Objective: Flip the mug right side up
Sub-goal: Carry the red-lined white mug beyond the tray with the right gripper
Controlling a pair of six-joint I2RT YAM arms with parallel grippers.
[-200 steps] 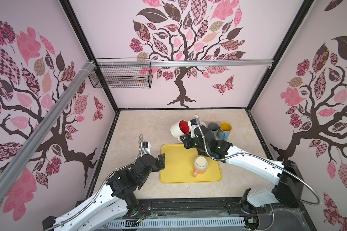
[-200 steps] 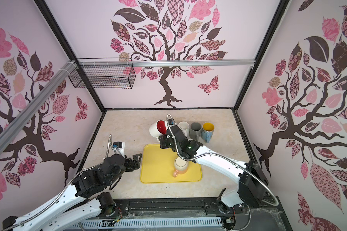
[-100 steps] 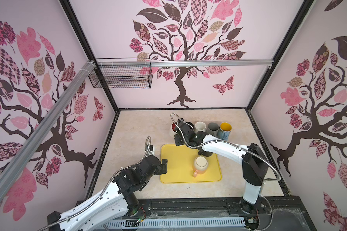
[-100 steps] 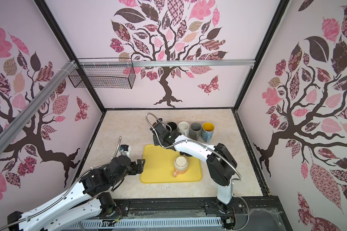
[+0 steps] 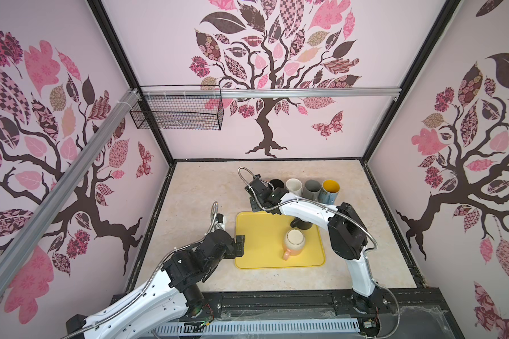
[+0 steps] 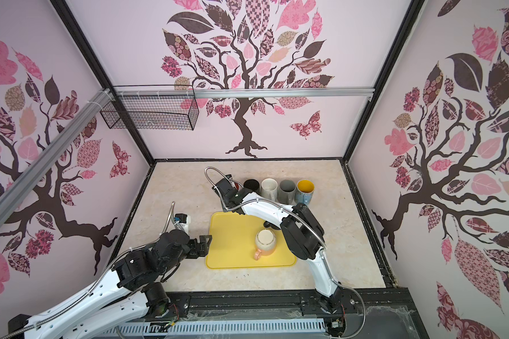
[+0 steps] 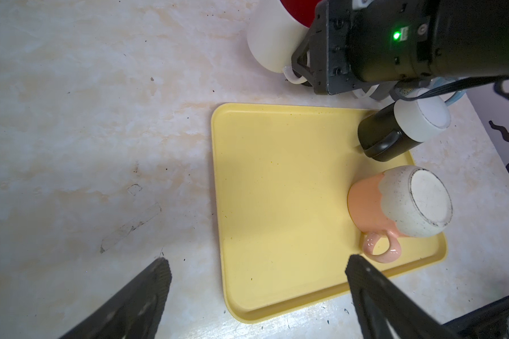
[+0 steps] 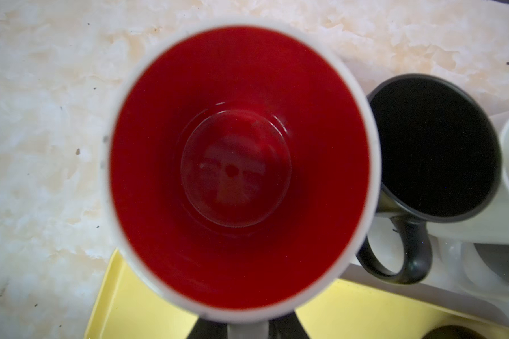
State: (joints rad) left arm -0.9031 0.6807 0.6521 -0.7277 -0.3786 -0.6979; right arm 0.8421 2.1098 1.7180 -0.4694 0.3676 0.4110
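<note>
The white mug with a red inside [image 8: 241, 164] is mouth up beside the far left corner of the yellow tray [image 5: 265, 234]. My right gripper [image 8: 247, 330] is shut on its handle. In the left wrist view the mug [image 7: 272, 44] is low over the table; whether it touches the table I cannot tell. In both top views the right wrist covers most of it, and the right gripper [image 5: 254, 204] [image 6: 228, 205] hangs at the left end of the mug row. My left gripper [image 5: 240, 246] [image 7: 256, 264] is open and empty over the tray's left edge.
A peach and cream mug [image 5: 294, 242] and a black mug with a white base [image 7: 394, 132] stand upside down on the tray. Behind the tray, upright black [image 5: 276, 185], white [image 5: 294, 185], grey [image 5: 312, 187] and yellow-lined [image 5: 330, 189] mugs stand in a row. A wire basket [image 5: 177, 113] hangs on the back wall.
The right arm has swung left and turned the held mug from tilted to mouth up, lowering it at the row's left end. The left gripper has stayed near the tray's edge.
</note>
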